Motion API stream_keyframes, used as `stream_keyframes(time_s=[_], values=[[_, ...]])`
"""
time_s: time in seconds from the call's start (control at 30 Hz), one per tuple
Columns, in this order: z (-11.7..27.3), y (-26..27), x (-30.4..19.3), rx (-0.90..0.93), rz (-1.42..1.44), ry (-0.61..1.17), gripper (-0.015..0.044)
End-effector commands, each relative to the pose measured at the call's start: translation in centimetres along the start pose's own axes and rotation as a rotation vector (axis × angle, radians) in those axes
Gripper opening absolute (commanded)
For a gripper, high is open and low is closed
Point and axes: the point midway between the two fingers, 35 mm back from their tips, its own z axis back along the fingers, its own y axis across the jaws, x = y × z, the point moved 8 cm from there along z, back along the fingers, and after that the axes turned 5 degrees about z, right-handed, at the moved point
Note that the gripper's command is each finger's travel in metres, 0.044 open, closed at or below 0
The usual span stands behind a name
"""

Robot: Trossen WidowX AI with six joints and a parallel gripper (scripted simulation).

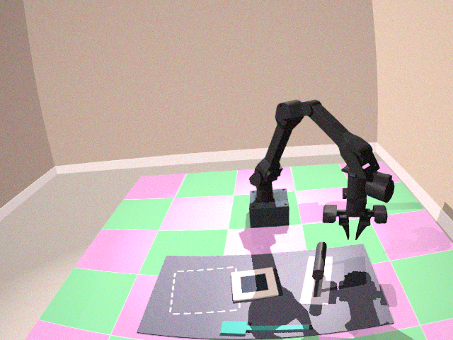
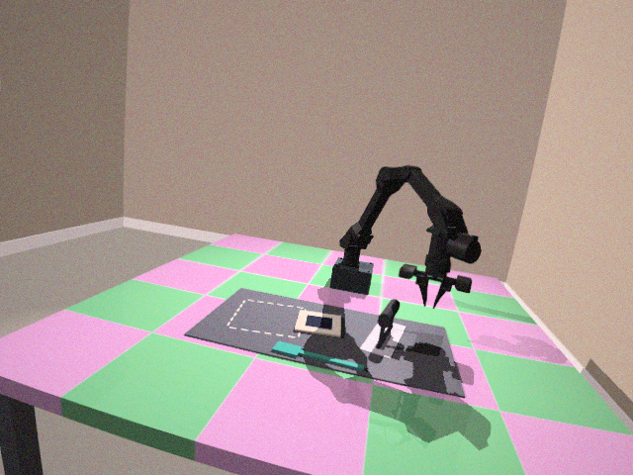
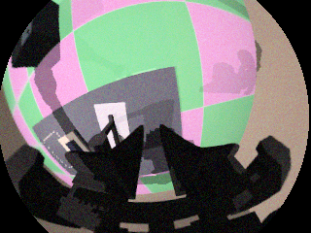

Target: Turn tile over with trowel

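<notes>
Black hand [image 1: 352, 239] [image 2: 429, 307] [image 3: 152, 127] open a narrow gap, gripping nothing, above far right of mat [image 1: 204, 263] [image 2: 209, 327] [image 3: 162, 87], black-handled trowel [image 1: 319, 260] [image 2: 388, 314] [image 3: 102, 114] on mat at right, cream tile [image 1: 254, 284] [image 2: 318, 323] [image 3: 70, 142] left of it, dark square up, overlapping dashed outline's [image 1: 175, 313] [image 2: 228, 326] [image 3: 48, 137] right edge

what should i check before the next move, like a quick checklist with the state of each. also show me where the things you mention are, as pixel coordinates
1. End effector [image 1: 352, 239] [image 2: 429, 308] [image 3: 152, 127] open and empty: ok.
2. Trowel [image 1: 319, 258] [image 2: 389, 314] [image 3: 108, 112] in the grip: not ok, it stands on the mat [image 1: 153, 321] [image 2: 220, 327] [image 3: 151, 87], handle raised.
3. Fingers lined up with the handle: not ok, they are off to one side of it.
4. Tile [image 1: 254, 283] [image 2: 318, 322] [image 3: 69, 141] marked side down: not ok, its dark square faces up.
5. Tile inside the outline [image 1: 204, 290] [image 2: 265, 317]: not ok, mostly outside.
6. Trowel off the tile: ok.
</notes>
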Motion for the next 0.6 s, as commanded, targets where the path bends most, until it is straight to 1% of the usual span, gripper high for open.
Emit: stream_keyframes(time_s=[0.0,0.57], values=[[-0.06,0.31,-0.08,0.001,-0.003,-0.001,0.0100],[-0.04,0.11,-0.03,0.002,-0.003,-0.001,0.0100]])
